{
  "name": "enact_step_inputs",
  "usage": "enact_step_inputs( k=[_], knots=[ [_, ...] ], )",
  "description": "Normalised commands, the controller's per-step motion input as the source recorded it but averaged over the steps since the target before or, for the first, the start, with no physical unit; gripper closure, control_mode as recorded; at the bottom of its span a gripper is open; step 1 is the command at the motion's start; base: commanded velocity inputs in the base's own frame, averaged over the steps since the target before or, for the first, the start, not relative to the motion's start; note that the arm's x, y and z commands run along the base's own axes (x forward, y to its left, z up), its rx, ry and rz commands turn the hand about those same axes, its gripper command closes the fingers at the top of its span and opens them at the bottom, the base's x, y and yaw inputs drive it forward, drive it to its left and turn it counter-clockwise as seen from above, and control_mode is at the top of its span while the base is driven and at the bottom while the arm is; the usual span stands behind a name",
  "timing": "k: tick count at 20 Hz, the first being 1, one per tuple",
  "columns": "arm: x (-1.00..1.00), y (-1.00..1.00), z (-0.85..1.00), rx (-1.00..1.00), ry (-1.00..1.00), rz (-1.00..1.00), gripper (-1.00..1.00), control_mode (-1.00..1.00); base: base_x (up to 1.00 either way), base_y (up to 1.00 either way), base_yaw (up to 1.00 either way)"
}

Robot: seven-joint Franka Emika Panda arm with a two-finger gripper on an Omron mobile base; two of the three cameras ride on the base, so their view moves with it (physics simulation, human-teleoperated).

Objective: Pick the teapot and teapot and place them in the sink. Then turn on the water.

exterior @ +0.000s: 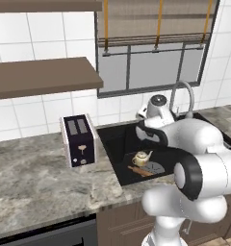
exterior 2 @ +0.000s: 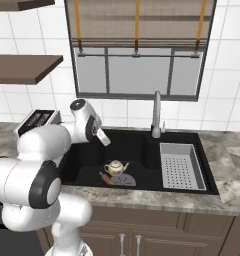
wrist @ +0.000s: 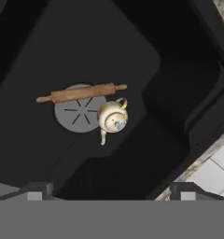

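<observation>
So one small cream floral teapot (wrist: 113,117) sits in the black rectangular sink (exterior 2: 142,142), gripper (wrist: 112,189) wide open and empty above it (turning on the water presumably next)

White tiled wall (exterior 2: 227,80), blinded window (exterior 2: 137,60), brown shelves (exterior: 40,77)

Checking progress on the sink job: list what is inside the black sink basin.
Inside the sink: one cream teapot standing upright beside the grey drain disc, and a wooden rolling pin lying across that disc. The robot's arm overlaps the basin's left part in the right base view.
</observation>
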Motion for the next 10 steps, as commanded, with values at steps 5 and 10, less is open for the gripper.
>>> enact_step_inputs(
  k=[5,10],
  knots=[
    [-0.34,-0.03,0.55,-0.09,0.0,0.26,-1.0,-1.0,0.0,0.0,0.0],
    [-0.47,-0.02,0.33,-0.02,0.0,0.23,-1.0,-1.0,0.0,0.0,0.0]
  ],
)
